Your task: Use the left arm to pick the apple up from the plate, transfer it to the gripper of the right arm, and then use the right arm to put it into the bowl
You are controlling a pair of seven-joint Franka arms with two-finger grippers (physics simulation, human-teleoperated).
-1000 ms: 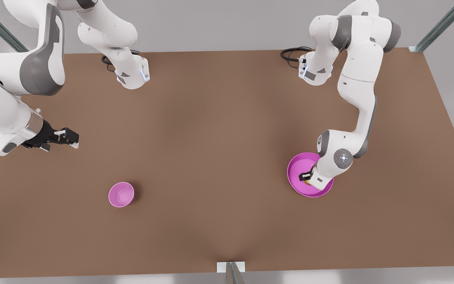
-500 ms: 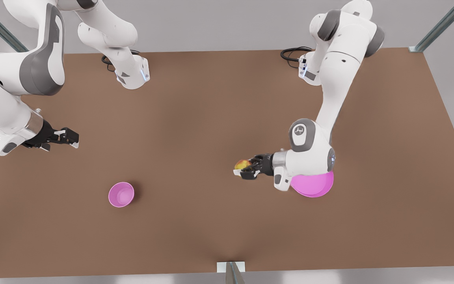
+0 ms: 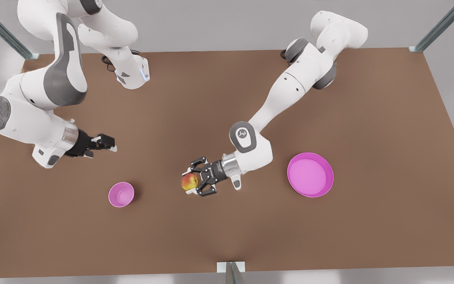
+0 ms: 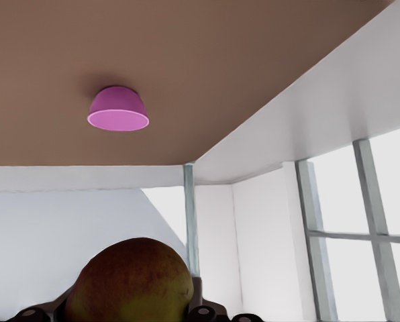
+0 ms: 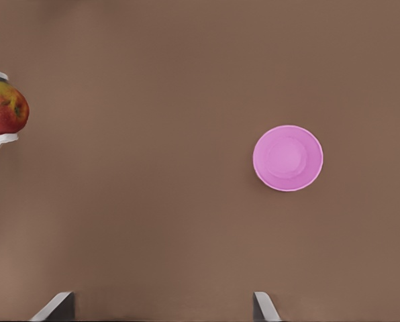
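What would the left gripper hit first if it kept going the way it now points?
Judging by the front view, probably nothing soon: the left gripper, shut on the apple, points toward that view's left. The bowl lies just off that line; the waiting right gripper sits well off it. Depth is unclear.

Apple (image 3: pixel 188 181) between bowl (image 3: pixel 121 194) and plate (image 3: pixel 310 174)

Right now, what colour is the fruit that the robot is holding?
The apple in the left gripper is yellow-green with a red-orange blush, clearest in the front view.

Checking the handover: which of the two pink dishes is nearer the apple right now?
The small deep bowl, on the front view's left of the apple in the left claw; the wide shallow plate lies farther off.
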